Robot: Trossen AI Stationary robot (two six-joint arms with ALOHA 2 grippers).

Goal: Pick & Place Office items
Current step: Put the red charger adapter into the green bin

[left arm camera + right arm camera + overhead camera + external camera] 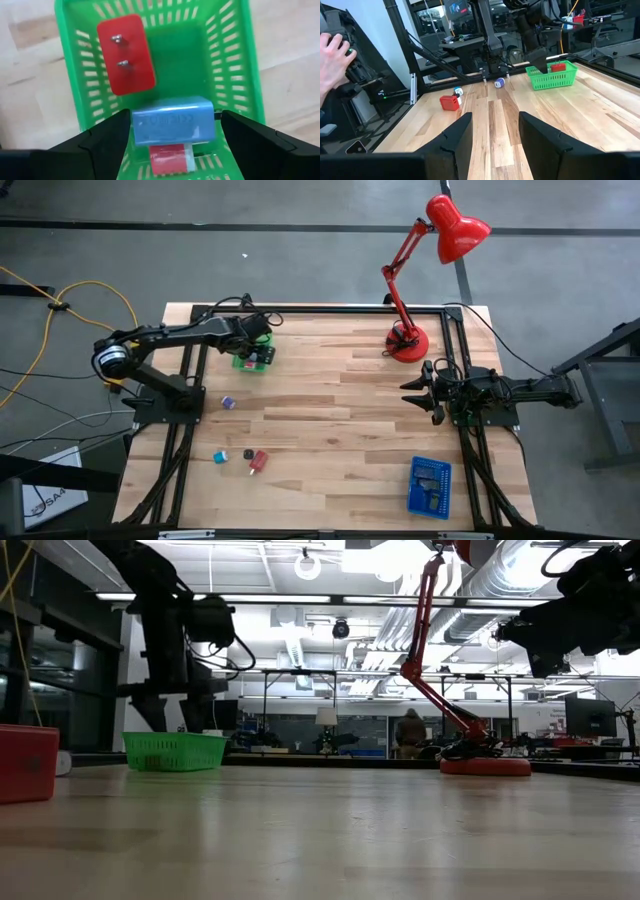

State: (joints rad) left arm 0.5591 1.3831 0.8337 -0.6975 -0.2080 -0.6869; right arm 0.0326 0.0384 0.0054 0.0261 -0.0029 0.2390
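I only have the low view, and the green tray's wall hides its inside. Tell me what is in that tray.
Observer: A red block with two metal prongs lies flat in the green tray.
Operator: Report the left end effector.
Observer: The left end effector hangs over the tray, fingers apart. A blue block sits between them, with a gap on one side.
Operator: List the loose pieces on the table.
Observer: A lilac piece, a teal piece, a black piece and a red piece, all outside both trays.
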